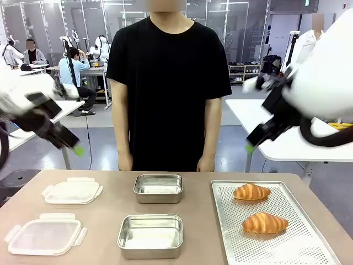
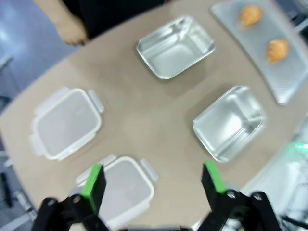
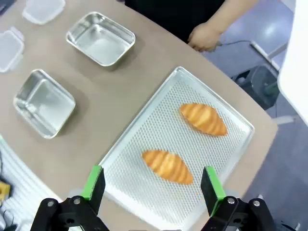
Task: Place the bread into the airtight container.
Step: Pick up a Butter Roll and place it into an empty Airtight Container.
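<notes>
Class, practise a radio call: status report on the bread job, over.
Left gripper, right gripper: jaws open, empty, above table. Near croissant, far croissant on tray, untouched. Near steel container, far steel container uncovered, empty. Nothing in the way.

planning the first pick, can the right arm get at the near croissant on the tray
Probably yes: the right tool hangs open above the tray, and the near croissant lies bare, clear of the far croissant.
</notes>
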Available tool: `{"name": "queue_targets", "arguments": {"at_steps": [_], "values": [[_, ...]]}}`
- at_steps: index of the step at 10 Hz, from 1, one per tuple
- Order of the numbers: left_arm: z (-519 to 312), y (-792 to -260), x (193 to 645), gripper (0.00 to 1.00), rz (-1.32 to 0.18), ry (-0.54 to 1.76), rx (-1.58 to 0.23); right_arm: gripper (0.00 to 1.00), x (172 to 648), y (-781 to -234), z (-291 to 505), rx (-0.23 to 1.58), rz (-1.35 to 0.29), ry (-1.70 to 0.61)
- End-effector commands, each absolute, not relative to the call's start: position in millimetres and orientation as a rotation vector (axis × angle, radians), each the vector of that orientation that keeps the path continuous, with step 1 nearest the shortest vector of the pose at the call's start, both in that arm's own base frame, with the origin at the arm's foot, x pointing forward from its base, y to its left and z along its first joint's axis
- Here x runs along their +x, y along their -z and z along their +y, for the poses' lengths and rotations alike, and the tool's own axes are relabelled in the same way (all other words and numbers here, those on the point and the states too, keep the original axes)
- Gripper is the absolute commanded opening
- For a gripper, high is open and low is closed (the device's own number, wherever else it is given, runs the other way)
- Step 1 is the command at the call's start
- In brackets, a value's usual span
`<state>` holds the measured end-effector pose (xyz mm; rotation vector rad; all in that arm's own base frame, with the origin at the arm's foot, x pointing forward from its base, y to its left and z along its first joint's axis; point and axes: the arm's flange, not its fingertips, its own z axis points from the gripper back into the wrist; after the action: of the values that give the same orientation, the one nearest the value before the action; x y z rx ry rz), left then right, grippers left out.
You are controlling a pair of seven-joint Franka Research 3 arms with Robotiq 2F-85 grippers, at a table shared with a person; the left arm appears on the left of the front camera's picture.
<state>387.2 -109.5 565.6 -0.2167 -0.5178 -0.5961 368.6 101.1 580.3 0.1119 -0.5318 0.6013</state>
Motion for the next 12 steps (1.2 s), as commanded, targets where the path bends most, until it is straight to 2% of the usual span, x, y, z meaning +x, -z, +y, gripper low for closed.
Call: {"name": "queue_targets", "arguments": {"at_steps": [1, 3, 5, 7, 9, 11, 12], "values": [[-76.6, -631.3, 368.8, 1.0, -0.491, 0.585, -0.266, 1.0, 351.3, -634.3, 64.9, 0.148, -0.511, -0.649], [-49.9, -715.4, 318.4, 1.0, -0.525, 0.57, -0.261, 1.0, 292.7, -701.0, 33.5, 0.153, -0.569, -0.66], [-33.1, -762.4, 278.9, 1.0, -0.576, 0.585, -0.266, 1.0, 245.4, -743.3, 2.9, 0.145, -0.634, -0.669], [-7.2, -800.3, 233.1, 1.0, -0.688, 0.6, -0.196, 1.0, 206.7, -764.4, -33.4, 0.132, -0.664, -0.671], [6.5, -819.1, 199.5, 1.0, -0.753, 0.596, -0.181, 1.0, 185.1, -770.6, -54.4, 0.071, -0.666, -0.686], [1.6, -816.2, 188.7, 1.0, -0.762, 0.594, -0.188, 1.0, 175.1, -774.5, -60.4, 0.111, -0.715, -0.677], [1.4, -813.4, 190.5, 1.0, -0.794, 0.565, -0.209, 1.0, 177.8, -771.4, -60.3, 0.129, -0.73, -0.578]]}}
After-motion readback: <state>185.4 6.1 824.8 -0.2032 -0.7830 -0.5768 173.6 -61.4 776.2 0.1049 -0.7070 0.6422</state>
